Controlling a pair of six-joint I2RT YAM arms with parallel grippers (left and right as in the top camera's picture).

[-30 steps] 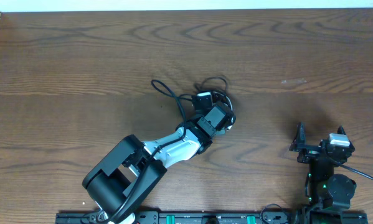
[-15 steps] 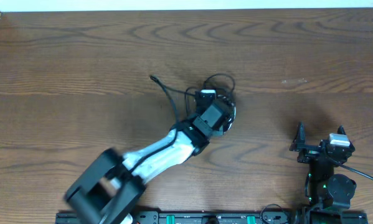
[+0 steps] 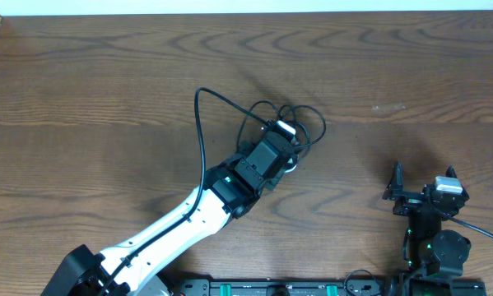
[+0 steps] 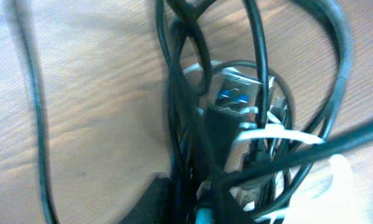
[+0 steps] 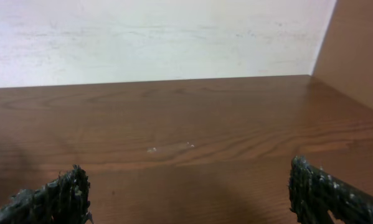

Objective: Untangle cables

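The cables (image 3: 309,123) form a knotted bundle of thin black and white cords at mid table. One long black strand (image 3: 200,123) arcs out to the left and runs down beside the arm. My left gripper (image 3: 285,138) is pressed into the bundle from the lower left. In the left wrist view the cables (image 4: 258,56) fill the frame, with a silver plug with a blue insert (image 4: 231,96) among them. Cords cross over the left gripper (image 4: 236,208) and hide how its jaws stand. My right gripper (image 3: 425,178) is at the front right, away from the cables. The right gripper (image 5: 192,193) is open over bare wood.
A pale wall (image 5: 161,37) lines the table's far edge. A wooden side panel (image 5: 354,43) rises at the right. A black rail (image 3: 254,288) with green lights runs along the front edge.
My left arm has risen and turned while staying at the bundle. The long black strand has swung out into a taller loop on the left. The right arm has not moved.
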